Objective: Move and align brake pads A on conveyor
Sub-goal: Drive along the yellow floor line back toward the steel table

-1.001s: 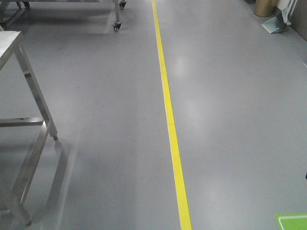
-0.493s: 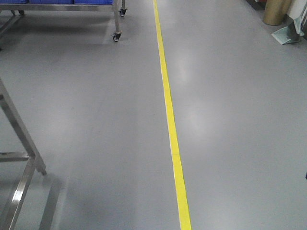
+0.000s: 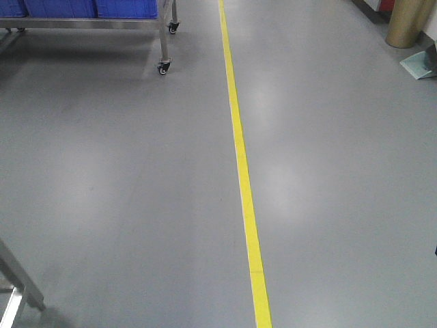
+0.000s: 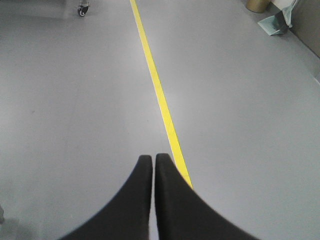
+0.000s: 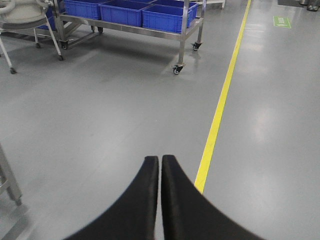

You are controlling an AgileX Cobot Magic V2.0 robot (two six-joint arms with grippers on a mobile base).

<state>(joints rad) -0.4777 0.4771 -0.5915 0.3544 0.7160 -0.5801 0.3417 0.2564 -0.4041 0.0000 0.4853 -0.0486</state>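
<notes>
1. Presently the left gripper [image 4: 152, 159] has its black fingers pressed together with nothing between them. It hangs over grey floor just left of the yellow floor line [image 4: 159, 100].
2. Likewise the right gripper [image 5: 160, 160] is closed and empty, also just left of that line.
3. Toward the far end of the line, on its left, stands a wheeled steel cart [image 3: 164, 37] carrying blue bins [image 3: 126, 7].
4. Well right of the line stands a brass-coloured cylinder [image 3: 407, 24].
5. Neither brake pads A nor the conveyor falls within any view, so their position cannot be told.
</notes>
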